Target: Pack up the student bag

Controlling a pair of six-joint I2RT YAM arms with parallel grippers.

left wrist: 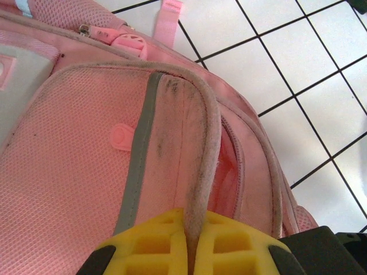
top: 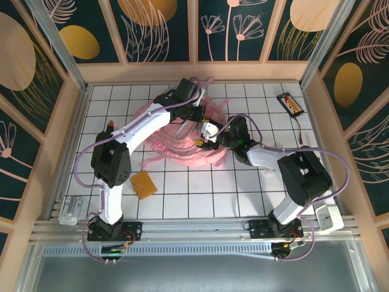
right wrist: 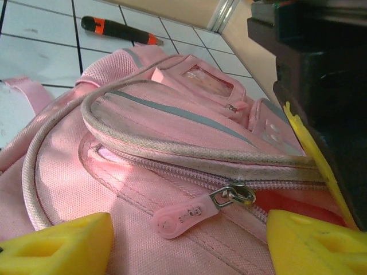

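- The left gripper (left wrist: pixel 189 247), at the bottom edge of the left wrist view, has its yellow pads (left wrist: pixel 149 243) pinched narrow on the grubby piped rim (left wrist: pixel 202 166) of a front pocket, with the rim running up from between them.
- The student bag (top: pixel 165 135) lies on the white gridded table (top: pixel 200 188) at the centre of the overhead view, its straps spilling toward the lower left and the top. Both arms reach in over it.
- A grey strip (left wrist: pixel 139 152) runs down the mesh pocket face just left of the gripped rim.
- The right gripper (right wrist: pixel 189 243) stands wide apart, one yellow finger in each lower corner of the right wrist view. The pink zip pull (right wrist: pixel 184 219) lies between them, touching neither.
- A black-and-orange cutter (right wrist: pixel 114 31) rests on the tiles at the upper left, beyond the bag.
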